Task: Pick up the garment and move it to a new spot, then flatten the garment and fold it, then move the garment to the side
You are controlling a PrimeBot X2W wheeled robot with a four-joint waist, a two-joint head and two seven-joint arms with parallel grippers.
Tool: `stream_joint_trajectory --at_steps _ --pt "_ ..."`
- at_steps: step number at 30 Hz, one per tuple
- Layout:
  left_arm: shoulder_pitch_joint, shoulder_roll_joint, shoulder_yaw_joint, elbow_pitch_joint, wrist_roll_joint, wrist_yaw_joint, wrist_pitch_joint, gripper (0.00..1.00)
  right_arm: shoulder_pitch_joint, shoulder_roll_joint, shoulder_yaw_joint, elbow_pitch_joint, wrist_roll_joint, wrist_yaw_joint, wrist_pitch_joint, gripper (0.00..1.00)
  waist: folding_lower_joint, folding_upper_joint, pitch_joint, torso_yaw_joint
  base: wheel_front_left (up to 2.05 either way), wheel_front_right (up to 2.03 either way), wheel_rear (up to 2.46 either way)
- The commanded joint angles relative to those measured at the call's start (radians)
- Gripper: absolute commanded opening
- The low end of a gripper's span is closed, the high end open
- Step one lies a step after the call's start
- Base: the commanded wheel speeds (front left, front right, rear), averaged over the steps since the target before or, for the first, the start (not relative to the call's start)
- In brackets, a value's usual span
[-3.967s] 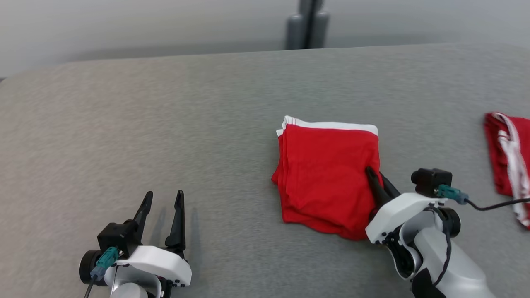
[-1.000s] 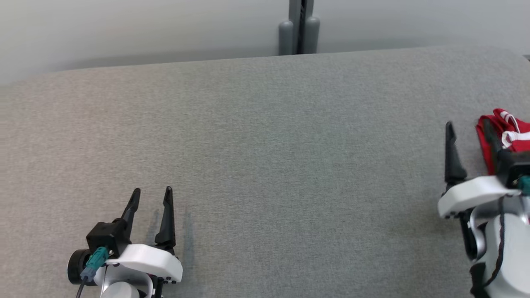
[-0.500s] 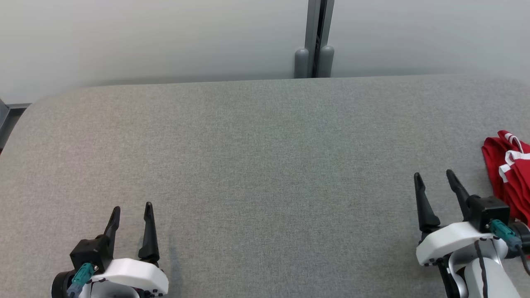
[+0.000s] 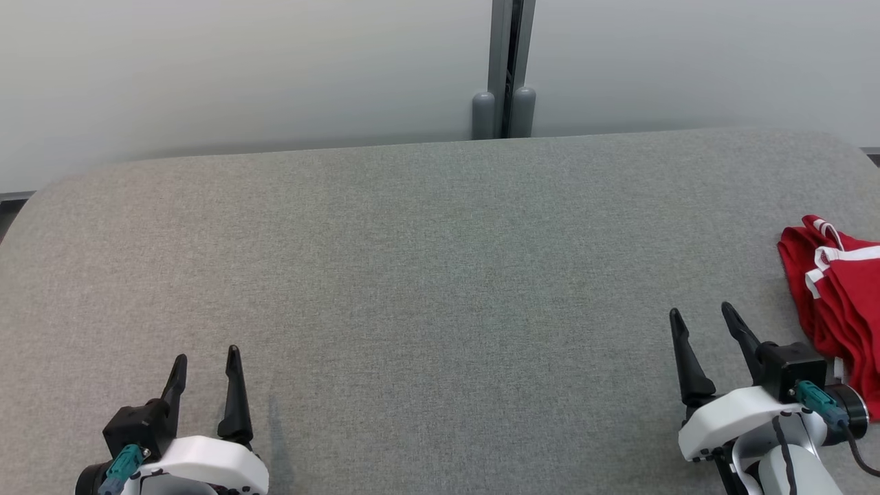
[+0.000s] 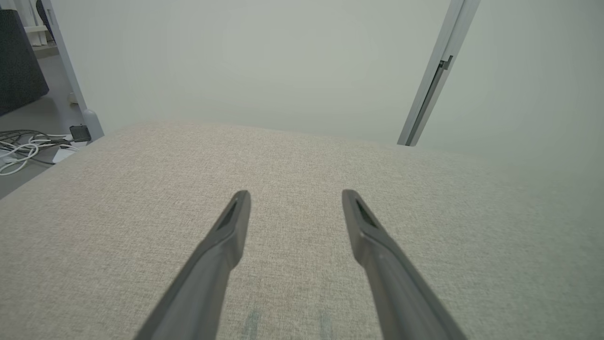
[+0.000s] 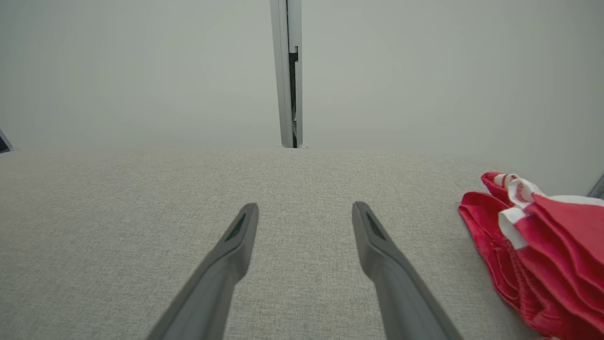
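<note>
Both arms sat low at the near edge of the grey tabletop (image 4: 440, 261), and neither one was carrying a thing. The left pincer (image 4: 206, 356) had its two dark fingers parted over bare cloth. The right pincer (image 4: 701, 311) was parted the same way, nothing between its fingers. Over at the far right lay the red garment (image 4: 835, 302), white trim showing. It was folded in loose layers on the tabletop, just beside the right pincer but not touching it.

I'd have called this the last step, the move to the side, and it looked as good as finished. The garment's right-hand part ran out of view, so I couldn't tell how close to the edge it lay. The next move called for little, just closing both pincers and drawing them back.
</note>
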Motion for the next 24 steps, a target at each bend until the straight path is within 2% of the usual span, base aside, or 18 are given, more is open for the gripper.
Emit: stream_joint_trajectory --at_steps 1,8,9,14,24 --pt "-0.007 0.005 0.006 0.002 -0.005 -0.003 -0.005 1.00 0.010 -0.006 0.002 0.000 0.009 0.000 -0.004 1.00 0.0000 -0.0001 0.001 -0.002 0.00 0.00 0.00" --pt "-0.004 0.005 0.004 0.008 -0.026 -0.013 -0.005 1.00 0.012 -0.006 0.010 0.004 0.016 0.000 -0.004 1.00 0.0000 -0.0001 0.002 -0.001 0.00 0.00 0.00" --pt "0.002 -0.001 0.002 0.011 -0.026 -0.012 0.001 0.00 0.006 0.001 0.009 0.005 0.012 0.000 0.000 0.00 0.0000 -0.0001 0.002 -0.001 0.00 0.00 0.00" --pt "0.029 -0.011 0.000 0.045 -0.028 -0.011 0.007 0.00 0.036 0.013 0.008 0.036 0.013 0.000 0.004 0.00 0.0000 -0.0001 0.002 -0.001 0.00 0.00 0.00" --pt "0.016 -0.009 0.017 0.022 -0.208 -0.028 0.061 0.00 0.041 0.011 -0.016 0.001 0.220 0.000 0.061 0.00 0.0000 -0.0001 -0.003 0.000 0.00 0.00 0.00"
